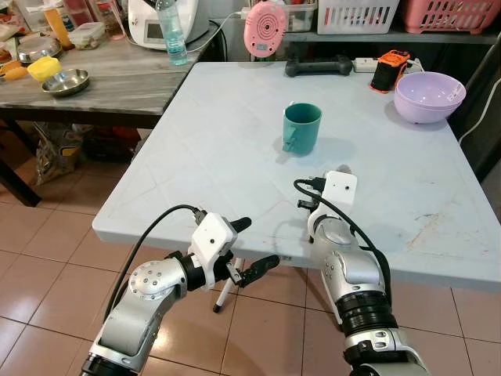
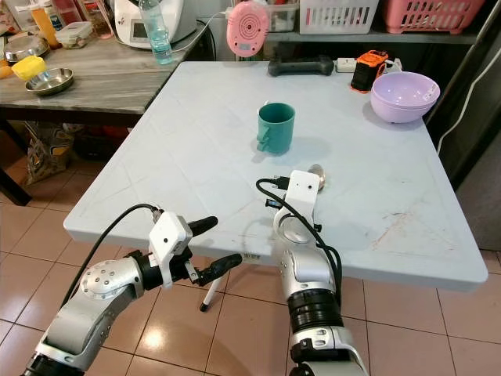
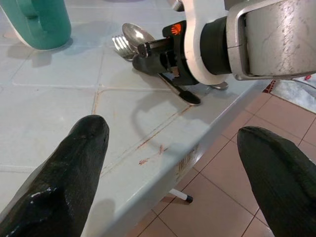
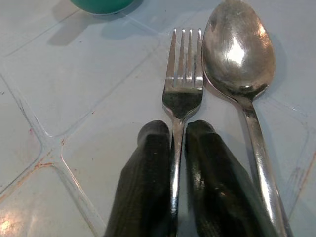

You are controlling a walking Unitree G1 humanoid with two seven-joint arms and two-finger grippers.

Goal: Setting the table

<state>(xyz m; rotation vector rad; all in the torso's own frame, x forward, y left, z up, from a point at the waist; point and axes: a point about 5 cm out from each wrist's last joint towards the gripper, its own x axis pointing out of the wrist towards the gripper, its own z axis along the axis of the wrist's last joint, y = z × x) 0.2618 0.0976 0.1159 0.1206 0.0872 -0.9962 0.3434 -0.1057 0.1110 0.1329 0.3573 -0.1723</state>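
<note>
The pale blue square plastic worktop (image 1: 235,149) carries the setting, with a grey wood-grain side table (image 1: 117,78) butted against its far left edge. At the far right corner sits a lilac plastic bowl (image 1: 429,96), and near the middle stands a teal ceramic mug (image 1: 301,128) with its handle turned toward the robot. The right gripper (image 4: 177,136) lies low on the worktop just short of the mug, its jaws pressed together on the handle of a slim stainless steel fork (image 4: 181,84), whose tines point toward the mug. A stainless steel spoon (image 4: 239,54) lies flat just beside the fork, bowl up, the two parallel. The left gripper (image 1: 249,251) hangs off the near edge of the worktop, over the tiled floor (image 1: 47,258), its jaws spread wide and holding nothing.
</note>
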